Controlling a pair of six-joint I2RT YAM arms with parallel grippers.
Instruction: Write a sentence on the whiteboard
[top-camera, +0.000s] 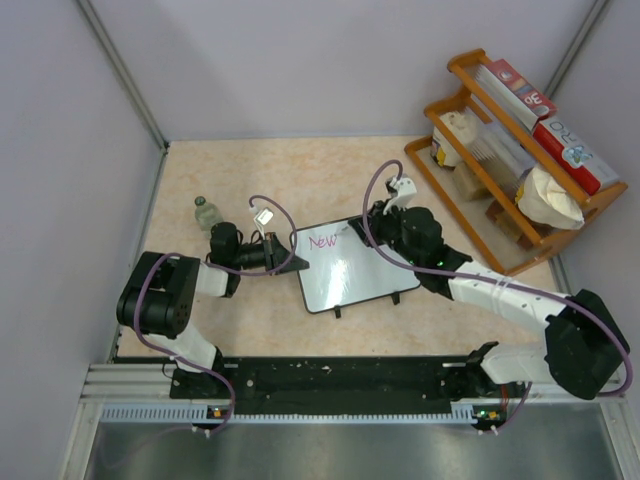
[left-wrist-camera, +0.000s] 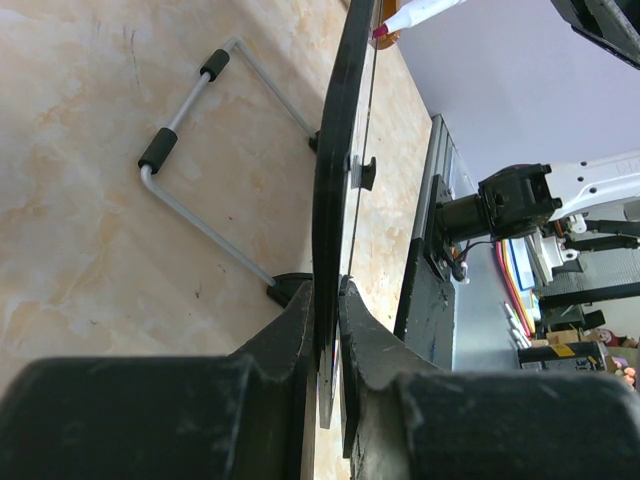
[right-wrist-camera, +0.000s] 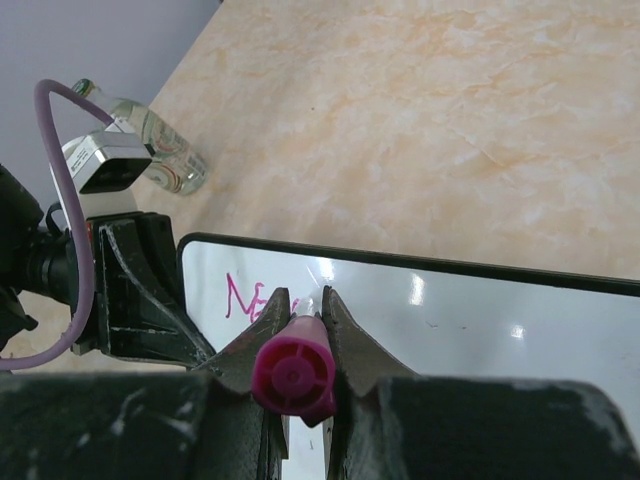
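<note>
The whiteboard stands tilted on the table centre, white with a thin black frame. Pink writing reading "New" sits at its upper left; it also shows partly in the right wrist view. My left gripper is shut on the board's left edge, seen edge-on between the fingers. My right gripper is shut on a pink marker, whose tip is at the board's upper part, right of the word.
A wooden rack with boxes and bags stands at the back right. A small glass bottle stands left of the left gripper. The board's wire stand rests behind it.
</note>
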